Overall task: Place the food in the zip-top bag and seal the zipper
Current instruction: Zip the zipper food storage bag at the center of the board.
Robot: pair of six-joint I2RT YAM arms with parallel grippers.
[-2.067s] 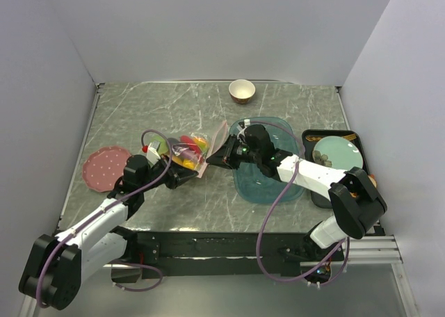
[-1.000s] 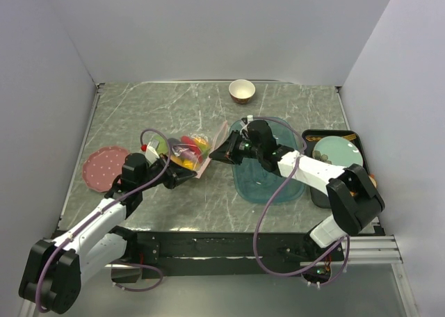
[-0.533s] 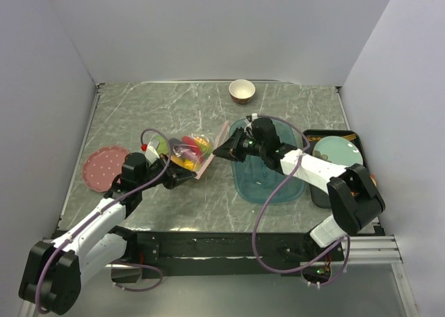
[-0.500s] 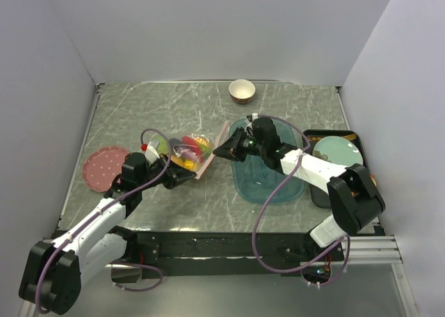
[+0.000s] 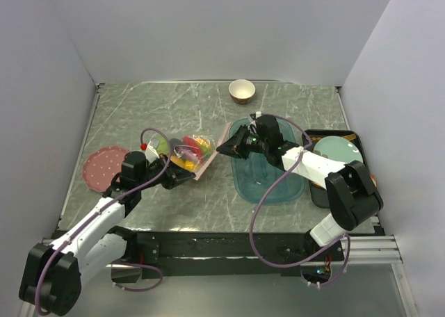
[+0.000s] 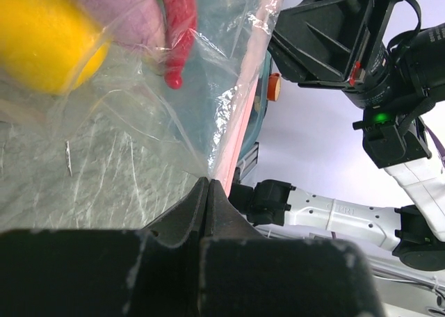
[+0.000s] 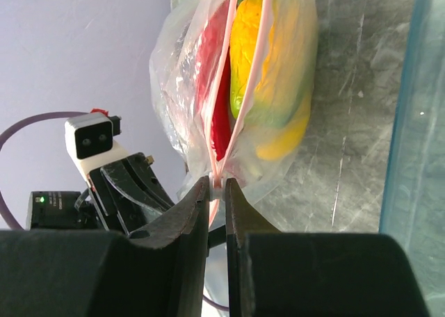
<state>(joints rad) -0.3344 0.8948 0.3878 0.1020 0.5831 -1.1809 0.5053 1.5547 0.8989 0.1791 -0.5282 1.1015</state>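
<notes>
The clear zip-top bag (image 5: 186,150) lies left of centre with the food (image 5: 189,144) inside it: a yellow lemon (image 6: 42,39), a red chili (image 6: 178,25) and green pieces (image 7: 243,101). Its pale pink zipper (image 5: 208,163) runs along the right edge. My left gripper (image 5: 192,179) is shut on the near end of that strip (image 6: 240,115). My right gripper (image 5: 224,149) is shut on the small white slider (image 7: 217,182) further along. In the right wrist view the two pink tracks (image 7: 259,46) still stand apart beyond the slider.
A translucent teal tray (image 5: 268,174) lies under my right arm. A cream-and-brown bowl (image 5: 242,90) stands at the back. A pink dotted plate (image 5: 104,167) is at the left. A black tray with a teal plate (image 5: 338,152) sits at the right edge.
My right gripper has slid along the zipper, back and to the right, away from the left gripper. The left gripper has kept its hold and the strip is drawn straighter.
</notes>
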